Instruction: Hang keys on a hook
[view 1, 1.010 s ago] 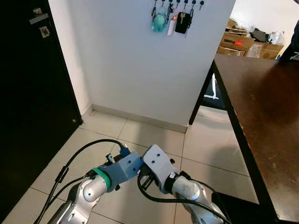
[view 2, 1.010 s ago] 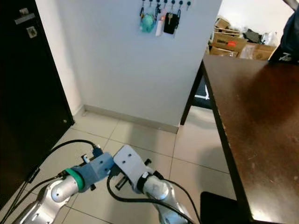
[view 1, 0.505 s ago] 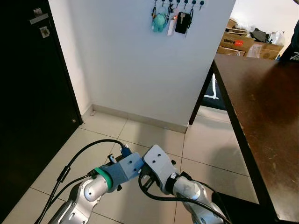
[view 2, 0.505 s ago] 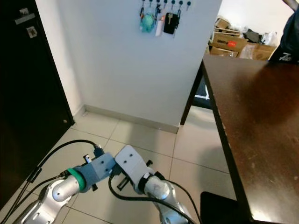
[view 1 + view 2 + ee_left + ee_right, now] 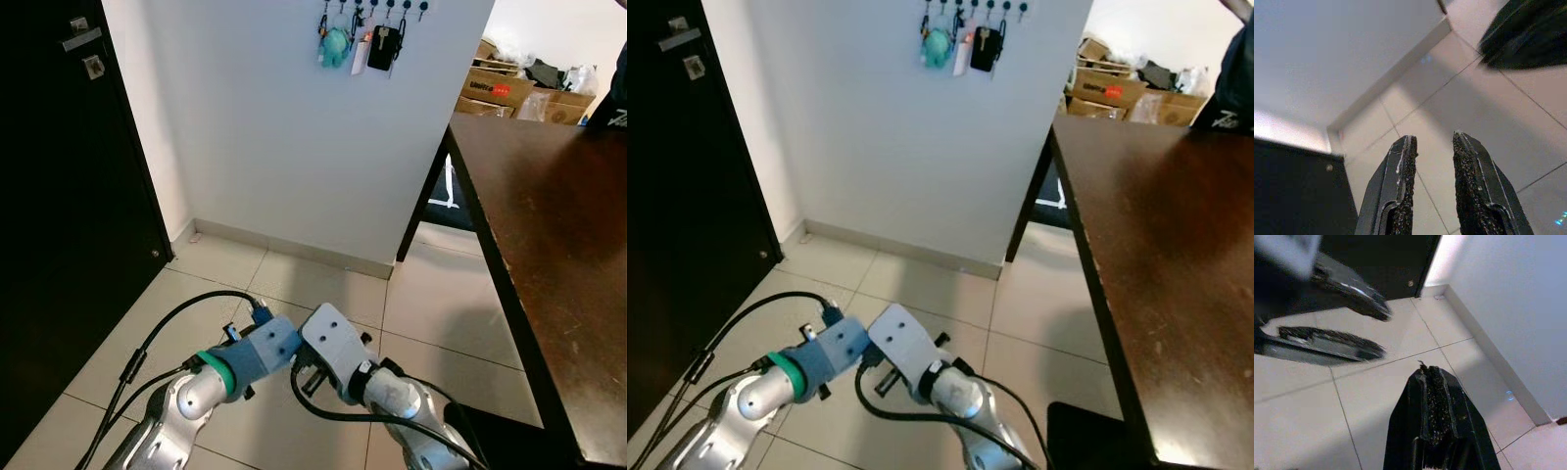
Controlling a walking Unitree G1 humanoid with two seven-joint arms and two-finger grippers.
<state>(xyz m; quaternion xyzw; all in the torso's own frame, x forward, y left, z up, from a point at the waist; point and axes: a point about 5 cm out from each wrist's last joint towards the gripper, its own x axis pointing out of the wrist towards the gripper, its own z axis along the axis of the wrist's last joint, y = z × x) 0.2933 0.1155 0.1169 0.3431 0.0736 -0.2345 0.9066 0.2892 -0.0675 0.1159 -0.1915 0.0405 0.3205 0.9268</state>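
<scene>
At twelve o'clock, keys (image 5: 377, 44) already hang on wall hooks (image 5: 372, 8); high over tiles, left claw (image 5: 1432, 183) spread, right claw (image 5: 1432, 418) pressed together, empty.

A dark wooden table (image 5: 549, 245) stands right; a black door (image 5: 59, 225) left; apparently cardboard boxes (image 5: 509, 88) behind.

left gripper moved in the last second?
Barely. The left gripper hangs high over the floor tiles, with its wrist in about the same place against the tile seams as before.
</scene>
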